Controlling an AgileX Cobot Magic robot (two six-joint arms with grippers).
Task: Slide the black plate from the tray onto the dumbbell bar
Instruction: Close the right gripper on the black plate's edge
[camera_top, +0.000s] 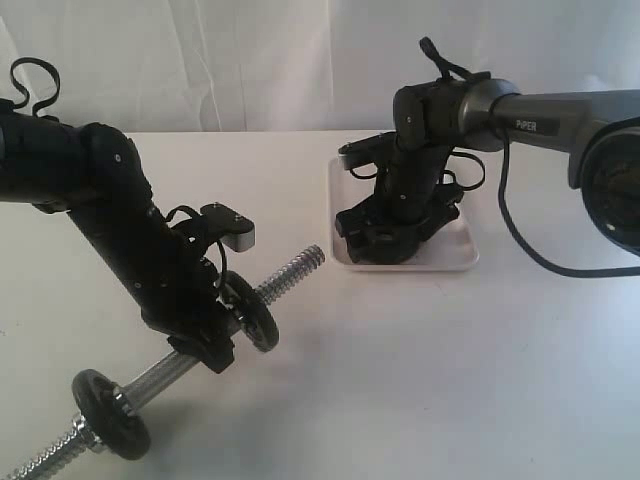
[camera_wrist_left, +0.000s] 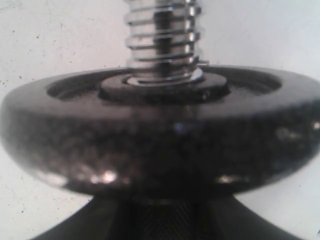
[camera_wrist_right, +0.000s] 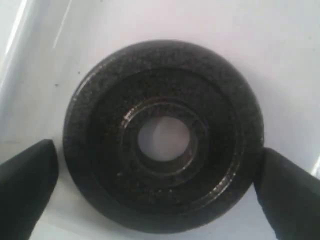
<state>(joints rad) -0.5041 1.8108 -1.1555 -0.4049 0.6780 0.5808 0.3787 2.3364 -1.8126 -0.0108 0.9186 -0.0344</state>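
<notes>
**Right gripper (camera_wrist_right: 157, 172) spread over the black plate (camera_wrist_right: 160, 75) in the tray (camera_top: 457, 250); left gripper (camera_top: 212, 345) clamps the dumbbell bar (camera_top: 290, 275)**

Exterior view: the left gripper is closed around the knurled middle of the dumbbell bar and holds it tilted above the white table (camera_top: 420, 380). The bar's free threaded end points up toward the tray, near its corner but apart from it. One black disc (camera_top: 250, 312) sits on the bar just beside the gripper, on the upper side. A second disc (camera_top: 110, 413) sits lower down, near the other threaded end. Whether that end touches the table cannot be told. The right arm reaches down into the tray, and its gripper hides the plate from this side.

Left wrist view: the upper disc fills the frame edge-on, with the chrome thread rising through its hole. Beneath it, dark fingers (camera_wrist_left: 240, 222) press in on the knurled stretch of the bar.

Right wrist view: the black plate lies flat on the tray floor, and white shows through its central hole. The fingertips (camera_wrist_right: 30, 185) stand wide apart, one on each side of the rim. A sliver of tray shows beside one tip, while the other meets the plate's edge. The jaws are spread, not closed on the plate.
</notes>
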